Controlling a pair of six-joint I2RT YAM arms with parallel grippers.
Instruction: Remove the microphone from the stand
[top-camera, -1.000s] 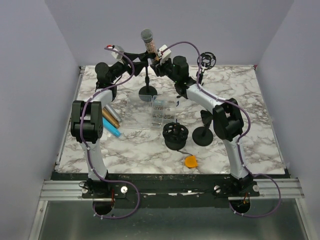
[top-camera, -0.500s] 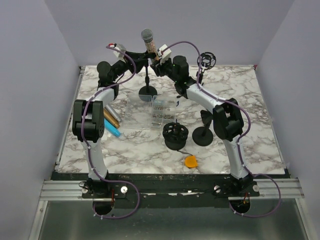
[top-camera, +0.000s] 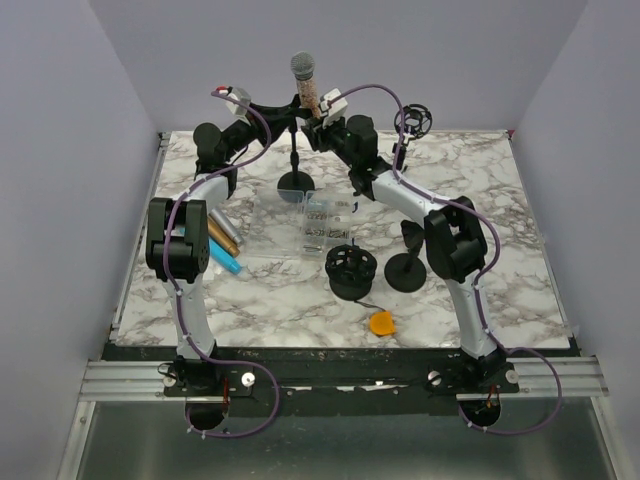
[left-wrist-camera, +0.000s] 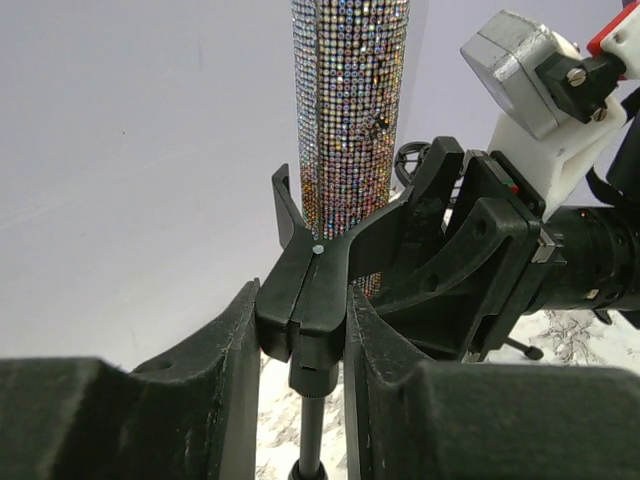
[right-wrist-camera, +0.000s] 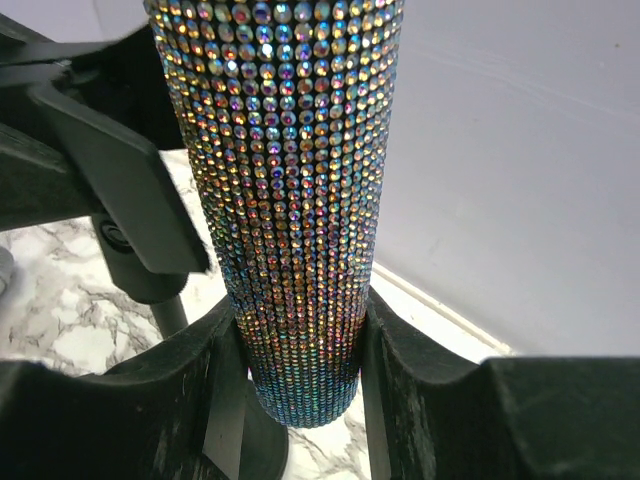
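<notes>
The microphone (top-camera: 305, 82) has a grey mesh head and a rhinestone-covered body (right-wrist-camera: 300, 200), and it stands upright at the back of the table. My right gripper (right-wrist-camera: 300, 330) is shut on the lower body, and the butt end hangs free below the fingers. Just left of it is the black stand (top-camera: 296, 150) with its forked clip (left-wrist-camera: 315, 285). My left gripper (left-wrist-camera: 303, 300) is shut on that clip. In the top view the left gripper (top-camera: 288, 108) and right gripper (top-camera: 316, 112) meet from either side. I cannot tell whether the body still touches the clip's fork.
A clear plastic box (top-camera: 315, 225) lies mid-table. In front of it sit a black round shock mount (top-camera: 351, 270), a second small stand (top-camera: 407, 270) and an orange piece (top-camera: 381, 323). Gold, silver and blue tubes (top-camera: 225, 245) lie on the left. Another shock mount (top-camera: 415, 118) stands back right.
My left gripper has shut on the stand's clip. The microphone, held in the right gripper, has shifted slightly right.
</notes>
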